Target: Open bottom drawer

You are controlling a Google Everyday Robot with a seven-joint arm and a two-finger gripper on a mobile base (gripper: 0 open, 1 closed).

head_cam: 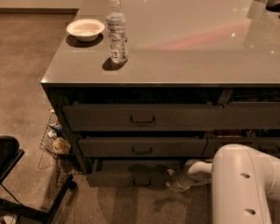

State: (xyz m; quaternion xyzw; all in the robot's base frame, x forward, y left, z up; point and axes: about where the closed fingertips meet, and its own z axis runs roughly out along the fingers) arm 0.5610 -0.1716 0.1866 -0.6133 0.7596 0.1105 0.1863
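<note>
The bottom drawer (130,173) is the slim dark-grey one lowest in the left stack, with a small dark pull handle (141,183) at its centre. Its front stands slightly proud of the drawers above. My gripper (173,183) reaches in low from the right, on the end of the white arm (242,185), and sits at the drawer front's right end, just right of the handle.
Two taller dark drawers (142,118) (142,147) sit above it. A neighbouring stack (266,146) is to the right. On the grey counter (186,45) stand a water bottle (116,31) and a white bowl (85,29). A wire basket (53,141) and a black chair base (9,181) stand on the floor at left.
</note>
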